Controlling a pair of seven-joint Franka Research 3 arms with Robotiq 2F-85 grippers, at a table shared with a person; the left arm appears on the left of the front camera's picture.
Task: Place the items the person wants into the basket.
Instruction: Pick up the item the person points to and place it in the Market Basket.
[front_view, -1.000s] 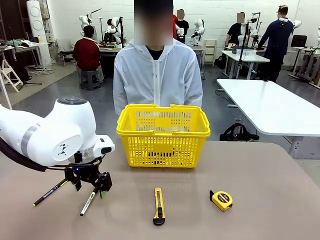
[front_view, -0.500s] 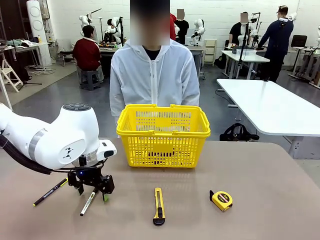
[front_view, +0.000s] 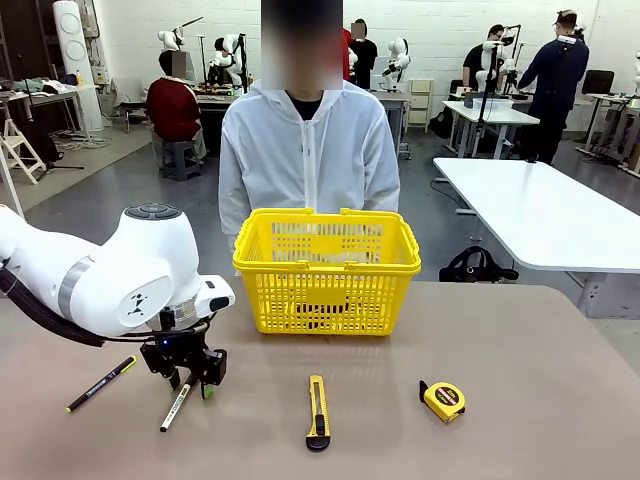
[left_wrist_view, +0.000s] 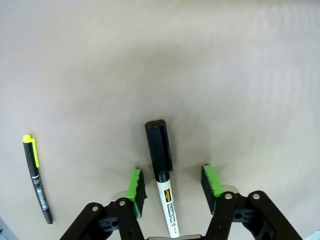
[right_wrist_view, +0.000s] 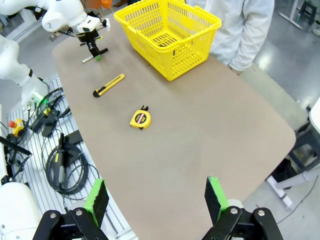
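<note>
While my left claw (left_wrist_view: 173, 181) is partly open and closing at the near left of the table (front_view: 560, 430), marker (left_wrist_view: 161, 165) lying flat between my pads (left_wrist_view: 136, 186), untouched, tape measure (front_view: 443, 400) near right, basket (front_view: 326, 270) far middle, right claw (right_wrist_view: 157, 200) open, empty.

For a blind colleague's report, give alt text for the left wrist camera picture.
The open left gripper straddles a black-capped white marker lying on the tan table, pads not touching it. A black pen with a yellow tip lies apart.
</note>
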